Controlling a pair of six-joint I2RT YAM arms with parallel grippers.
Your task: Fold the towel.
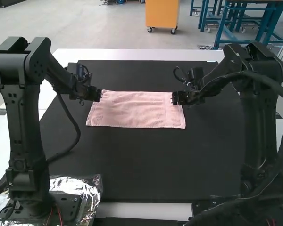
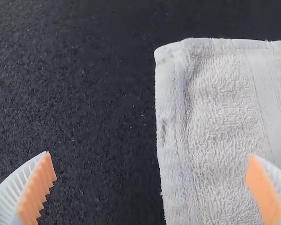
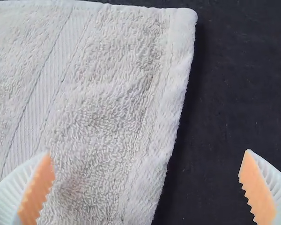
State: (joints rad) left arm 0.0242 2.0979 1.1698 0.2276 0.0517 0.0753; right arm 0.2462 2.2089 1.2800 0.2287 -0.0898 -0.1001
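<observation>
So the pink, oblong terry-cloth towel [image 1: 137, 113] is lying pretty flat on the black mat [image 1: 146, 162], left gripper [image 1: 99, 95] and right gripper [image 1: 174, 98] at opposite ends (both wide open, btw).

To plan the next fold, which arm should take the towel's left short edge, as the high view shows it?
Probably the left: its gripper is at that end of the towel, open fingers either side of the edge. The right gripper is at the opposite end.
</observation>
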